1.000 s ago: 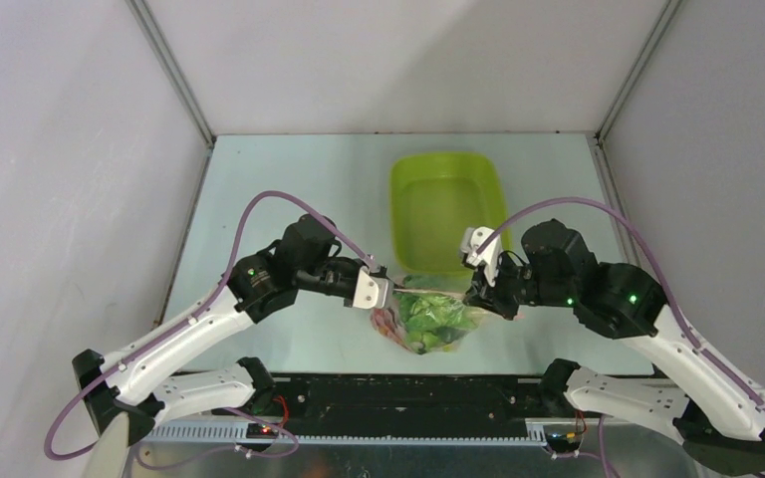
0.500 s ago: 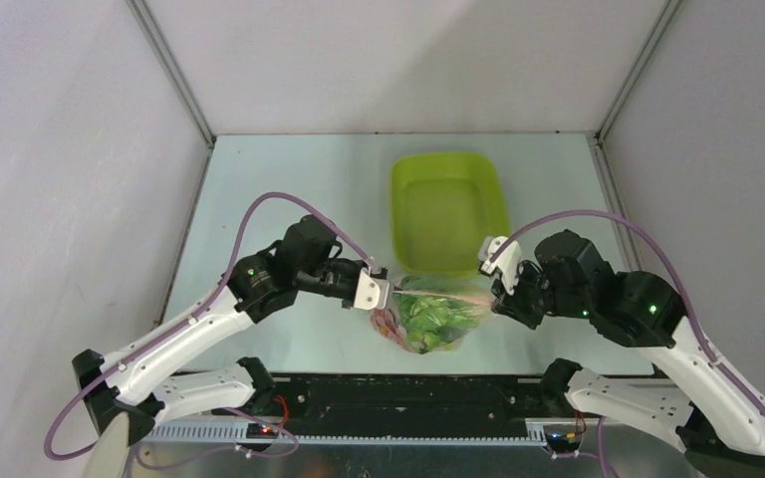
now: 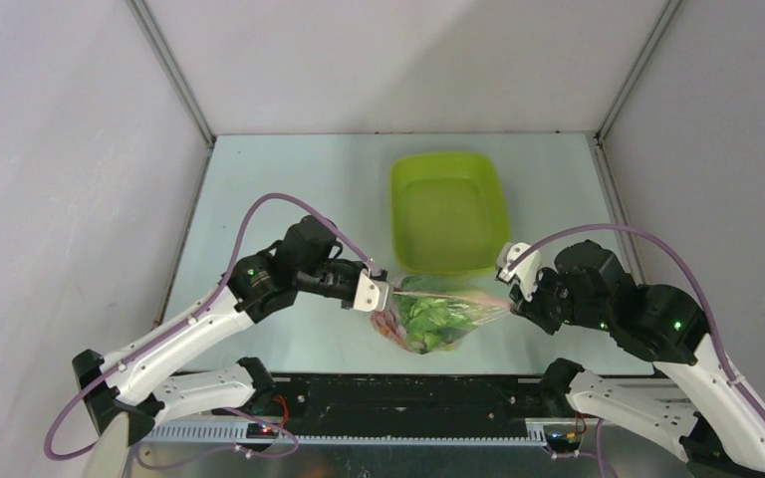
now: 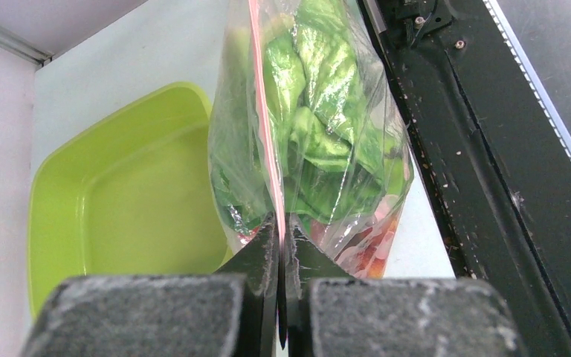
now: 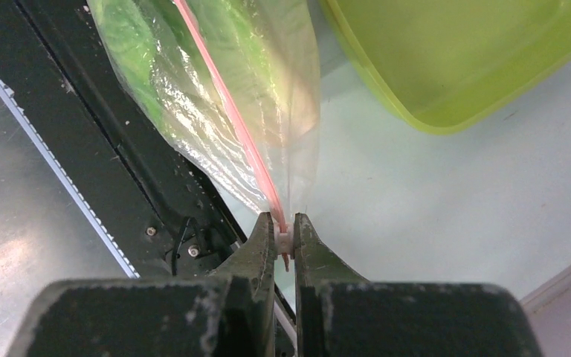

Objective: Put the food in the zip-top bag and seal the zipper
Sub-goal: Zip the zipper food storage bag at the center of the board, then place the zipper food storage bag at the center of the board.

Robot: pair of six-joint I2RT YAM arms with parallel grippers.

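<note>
The zip-top bag of green food hangs near the counter's front edge, its zipper pinched by the left gripper and, at the end it has slid out to, the right gripper, lower contents blurred, lime tray just behind

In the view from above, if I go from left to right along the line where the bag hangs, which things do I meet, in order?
left arm → left tool → clear bag → right tool → right arm
</note>
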